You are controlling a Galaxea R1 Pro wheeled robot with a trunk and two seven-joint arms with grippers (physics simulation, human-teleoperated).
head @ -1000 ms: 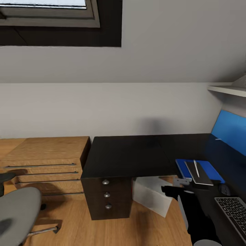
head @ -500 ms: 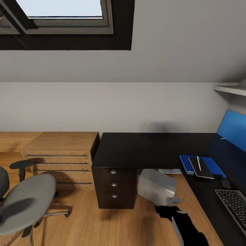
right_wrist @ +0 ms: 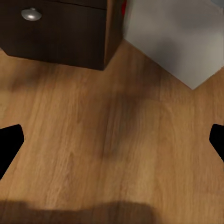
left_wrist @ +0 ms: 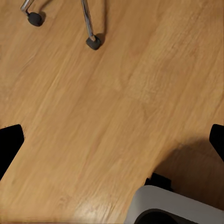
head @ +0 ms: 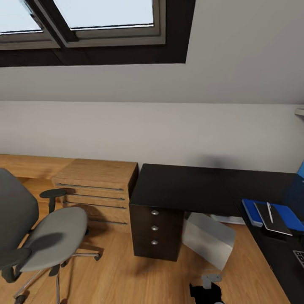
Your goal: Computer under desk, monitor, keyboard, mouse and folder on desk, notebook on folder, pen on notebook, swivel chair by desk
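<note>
A: Right gripper [right_wrist: 112, 140] spread wide, holding nothing, over bare floor; left gripper [left_wrist: 112, 140] likewise.
B: Remaining item?
A: Likely the swivel chair [head: 46, 236], at eight o'clock, well apart from the desk [head: 185, 188]. Notebook [head: 276, 219] and pen [head: 269, 212] already lie on the folder [head: 253, 211].
B: Advice?
A: Push low, steer past the computer [head: 209, 238].

Black desk [head: 181, 188], blue folder [head: 253, 213], grey swivel chair [head: 55, 238], white computer [head: 209, 238].
</note>
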